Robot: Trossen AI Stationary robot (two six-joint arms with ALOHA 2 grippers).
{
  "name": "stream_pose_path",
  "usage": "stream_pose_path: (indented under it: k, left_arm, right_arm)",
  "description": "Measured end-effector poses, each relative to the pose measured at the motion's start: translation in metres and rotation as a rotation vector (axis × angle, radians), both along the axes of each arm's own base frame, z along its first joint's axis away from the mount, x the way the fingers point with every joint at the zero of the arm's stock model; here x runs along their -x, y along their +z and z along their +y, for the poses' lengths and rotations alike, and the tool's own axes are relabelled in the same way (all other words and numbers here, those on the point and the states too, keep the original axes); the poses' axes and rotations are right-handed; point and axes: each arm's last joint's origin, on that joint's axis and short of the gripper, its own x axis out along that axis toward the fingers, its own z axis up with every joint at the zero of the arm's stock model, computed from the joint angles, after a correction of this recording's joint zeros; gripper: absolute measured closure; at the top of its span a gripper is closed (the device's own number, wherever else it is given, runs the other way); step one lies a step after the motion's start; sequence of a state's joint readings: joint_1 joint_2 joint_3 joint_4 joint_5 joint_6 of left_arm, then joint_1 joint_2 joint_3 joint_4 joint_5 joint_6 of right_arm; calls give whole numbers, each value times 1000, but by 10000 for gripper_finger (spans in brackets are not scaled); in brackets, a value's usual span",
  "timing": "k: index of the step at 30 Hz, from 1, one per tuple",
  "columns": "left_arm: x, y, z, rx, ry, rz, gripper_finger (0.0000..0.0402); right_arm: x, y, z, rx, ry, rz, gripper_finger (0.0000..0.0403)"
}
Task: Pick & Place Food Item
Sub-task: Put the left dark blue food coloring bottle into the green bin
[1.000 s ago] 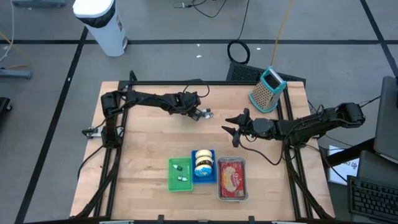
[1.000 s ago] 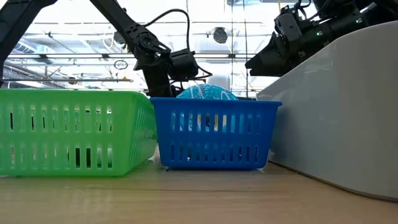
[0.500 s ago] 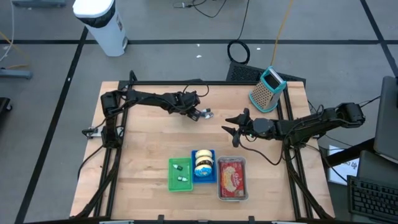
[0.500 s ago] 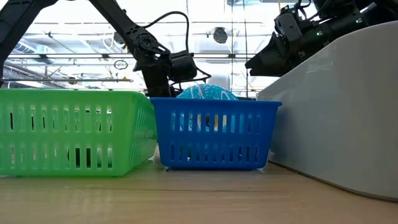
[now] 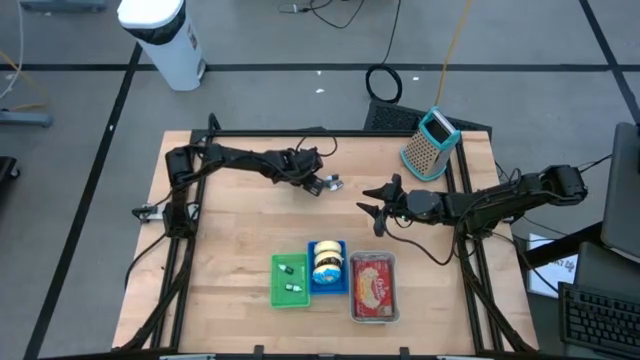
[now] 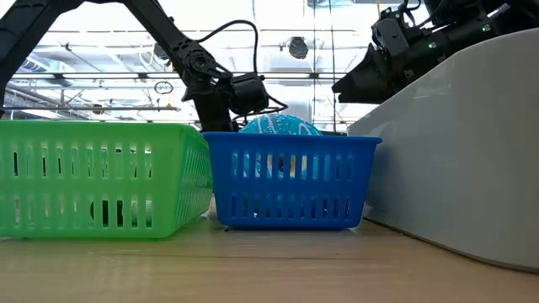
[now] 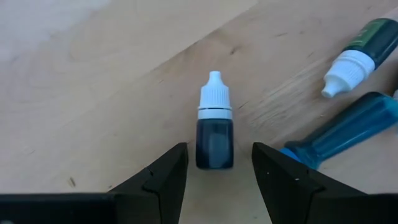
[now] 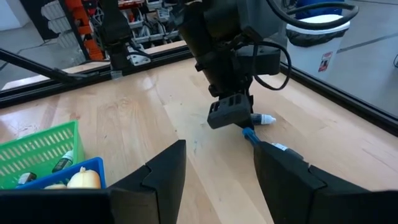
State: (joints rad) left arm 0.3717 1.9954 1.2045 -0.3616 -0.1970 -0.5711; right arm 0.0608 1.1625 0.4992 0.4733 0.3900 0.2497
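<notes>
Lying flat: small dark dropper bottle with white cap [image 7: 214, 132] on the pale wooden worktop [image 5: 240, 240], long axis between the left gripper [image 7: 214, 171] jaws, cap pointing away from them.
Left jaws: parted, beside the bottle, not touching it.
Right gripper [image 8: 214, 168]: jaws parted, holding nothing, above the worktop.
Cut off: green bottle [image 7: 360, 53] and blue plastic tube [image 7: 345, 134], both smooth, at the picture's edge.

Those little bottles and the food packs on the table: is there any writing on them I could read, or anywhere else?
None can be read.
Dropper bottle between the left gripper's fingers: no label shows.
Red food pack: light print, too small.
Sign on the white bin: red mark, blurred.
</notes>
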Motion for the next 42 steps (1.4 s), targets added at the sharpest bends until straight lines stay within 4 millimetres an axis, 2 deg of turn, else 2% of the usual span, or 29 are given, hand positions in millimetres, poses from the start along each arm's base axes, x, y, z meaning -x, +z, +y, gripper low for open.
stream_pose_path:
  k: [18,21,28,32,36,42]
  left_arm:
    - [-1,-2,0,-41,-10,16,220]
    - [-1,-2,0,-48,-9,16,241]
    - [-2,-1,2,-79,3,10,321]
    - [-3,0,2,-104,-43,12,342]
    - [1,14,-3,-75,-72,30,334]
    - [9,69,-37,-99,-260,-5,343]
  right_arm:
    - [0,-1,0,1,-1,7,222]
    - [0,-1,0,1,-1,7,222]
    - [0,-1,0,1,0,7,222]
    - [0,-1,0,1,0,8,222]
    - [0,-1,0,1,0,8,222]
    - [0,-1,0,1,0,8,222]
